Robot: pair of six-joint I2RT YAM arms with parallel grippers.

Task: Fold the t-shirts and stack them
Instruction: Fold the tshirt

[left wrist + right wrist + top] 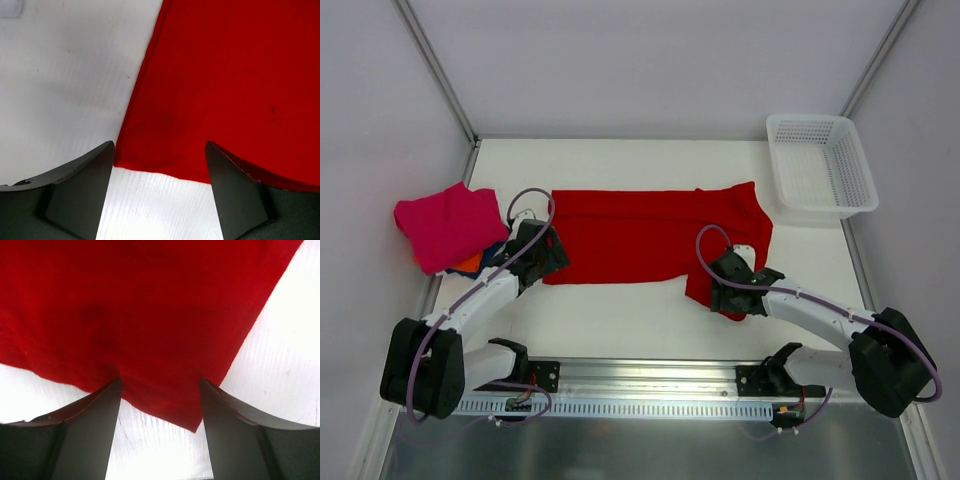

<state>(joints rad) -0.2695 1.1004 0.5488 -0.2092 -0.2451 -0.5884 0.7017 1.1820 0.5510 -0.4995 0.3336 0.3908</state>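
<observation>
Top external, red t-shirt (640,235): spread flat across table (620,320) middle; pink t-shirt (448,222) folded at left edge
Left wrist, left gripper (159,150): fingers apart over red t-shirt's near-left corner
Right wrist, right gripper (160,382): fingers apart astride its near-right corner

Red shirt (650,235) lay flat, stretched left to right, one sleeve hanging toward near right; pink shirt (445,225) sat folded far left, atop orange shirt (468,264) and dark blue shirt (496,251).
</observation>
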